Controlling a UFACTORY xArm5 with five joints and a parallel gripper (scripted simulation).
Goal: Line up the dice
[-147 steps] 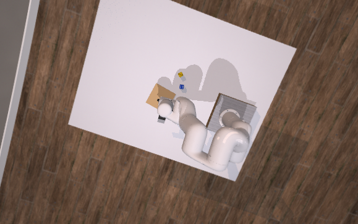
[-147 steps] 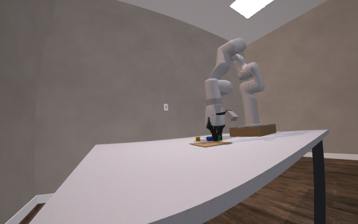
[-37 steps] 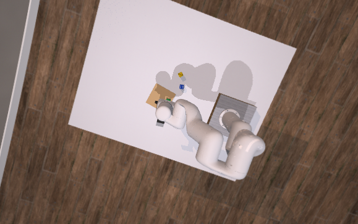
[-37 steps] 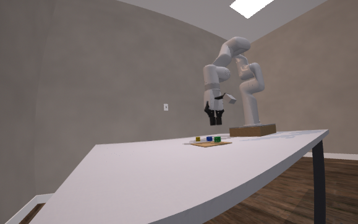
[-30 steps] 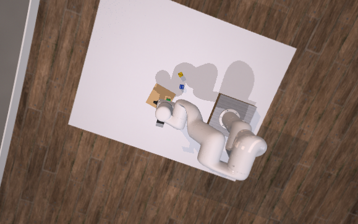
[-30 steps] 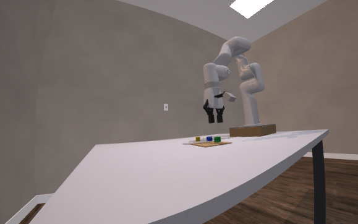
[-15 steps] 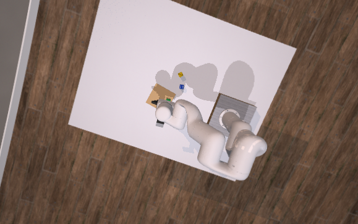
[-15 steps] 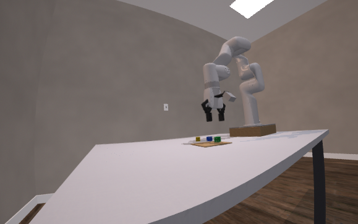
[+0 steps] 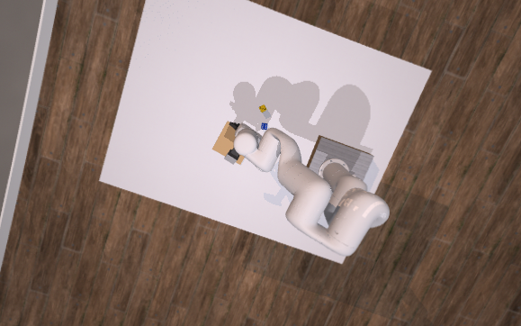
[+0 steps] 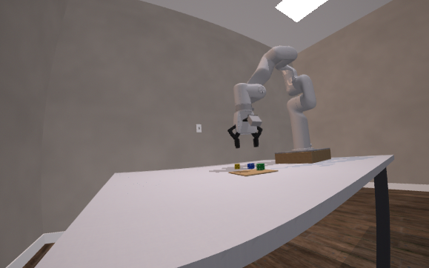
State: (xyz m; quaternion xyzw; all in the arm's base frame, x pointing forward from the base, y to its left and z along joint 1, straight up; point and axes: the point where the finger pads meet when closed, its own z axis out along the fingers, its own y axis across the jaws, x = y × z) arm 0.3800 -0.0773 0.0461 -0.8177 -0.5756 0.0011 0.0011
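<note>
The tan mat (image 9: 224,143) lies on the white table; it also shows in the exterior view (image 10: 253,172). A green die (image 10: 260,166) appears to sit on the mat's part nearest the robot's base; in the top view my arm hides it. A blue die (image 9: 264,126) (image 10: 250,166) and a yellow die (image 9: 263,108) (image 10: 237,166) lie on the bare table beside the mat. My gripper (image 10: 245,142) hangs well above the mat, fingers wide open and empty. From above, its fingers (image 9: 232,141) straddle the mat.
The robot's base stands on a wooden block (image 10: 302,155) (image 9: 345,158) near the table's edge. The arm's shadows fall over the table around the yellow and blue dice.
</note>
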